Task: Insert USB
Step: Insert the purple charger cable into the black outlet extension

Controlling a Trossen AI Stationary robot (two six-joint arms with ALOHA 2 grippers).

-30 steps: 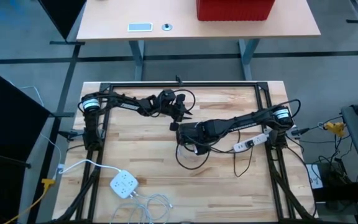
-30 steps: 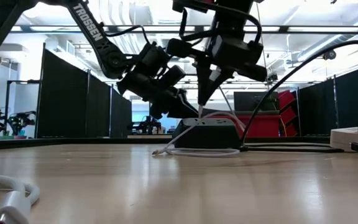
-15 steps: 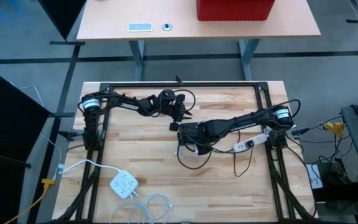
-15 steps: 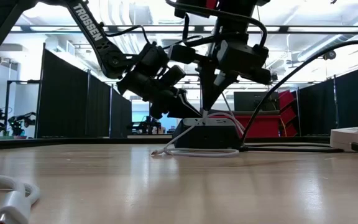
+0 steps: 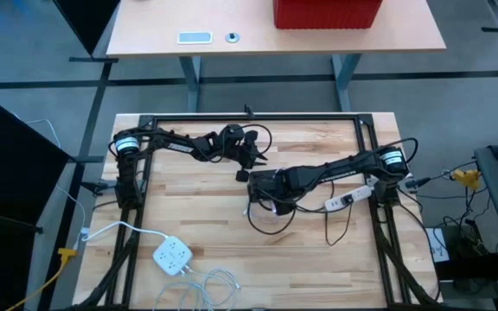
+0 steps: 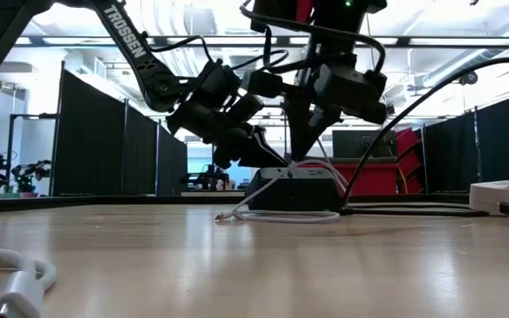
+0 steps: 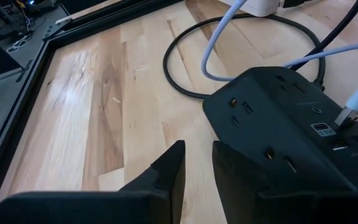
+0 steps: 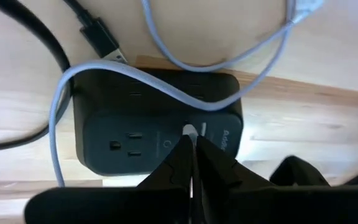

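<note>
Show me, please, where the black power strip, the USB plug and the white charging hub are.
black power strip (image 7: pixel 278 130), left wrist view, its top face.
USB plug (image 7: pixel 345 116), left wrist view, its metal tip.
white charging hub (image 5: pixel 172 256), high view, its top face.

Black plastic multi-outlet power block (image 7: pixel 291 134): flat on light wooden tabletop, mid-table. White USB plug with silver metal tip (image 7: pixel 352 112) (pale grey cable attached): tilted, tip at block's USB ports.

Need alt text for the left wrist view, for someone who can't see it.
A white USB plug is tilted with its metal tip at a port on top of a black power strip lying on the wooden table. The left gripper is nearly closed beside the strip; black and white cables loop behind.
</note>
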